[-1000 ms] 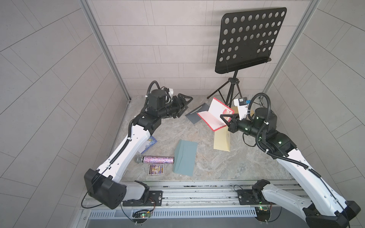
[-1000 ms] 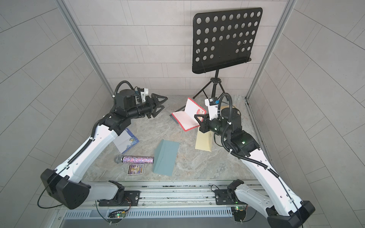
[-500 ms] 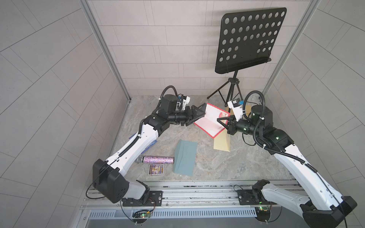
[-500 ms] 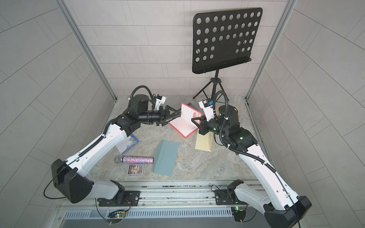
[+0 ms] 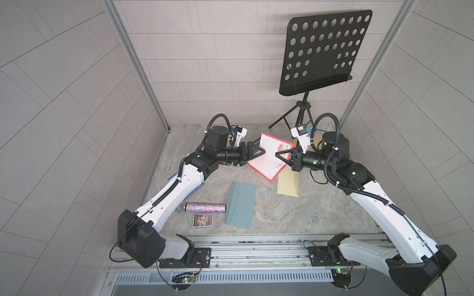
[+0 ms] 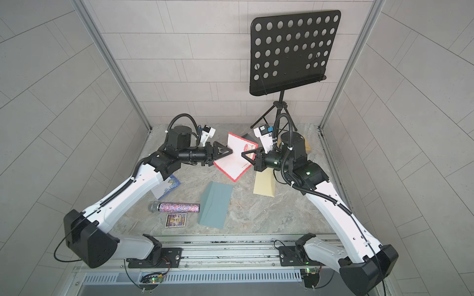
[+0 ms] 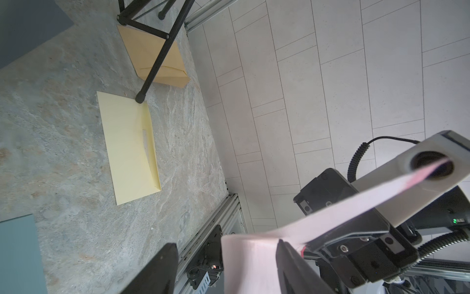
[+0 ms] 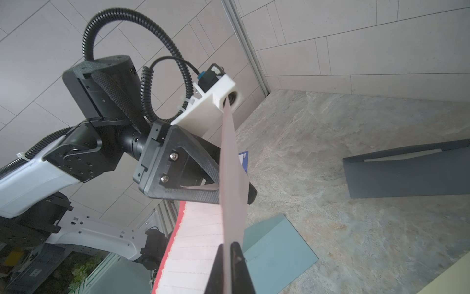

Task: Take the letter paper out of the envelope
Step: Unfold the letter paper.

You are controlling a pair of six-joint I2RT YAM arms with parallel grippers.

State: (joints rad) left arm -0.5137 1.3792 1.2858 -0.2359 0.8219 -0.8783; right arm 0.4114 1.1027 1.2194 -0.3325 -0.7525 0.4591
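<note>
Grey tiled walls (image 5: 205, 64) closed in a marbled tabletop (image 5: 295, 212) on which a teal envelope (image 5: 241, 205) and a tan envelope (image 5: 288, 183) lay flat. The paper (image 5: 269, 159), white with a red border, hung in the air between the two arms. The tan envelope, just below the right claw (image 5: 279, 155), seemed the likelier source, though that could not be told for sure. The right claw was clamped on one edge of the paper. The left claw (image 5: 261, 153) had its jaws apart, one on either side of the opposite edge, gripping nothing. The removal looked done, with a handover in hand. The danger, as I judged it, lay in the thin, bent sheet. It could crease if the left claw closed off-line. It could tear if both arms pulled apart while clamped. It could drop if the right claw let go before the left had a firm hold.
</note>
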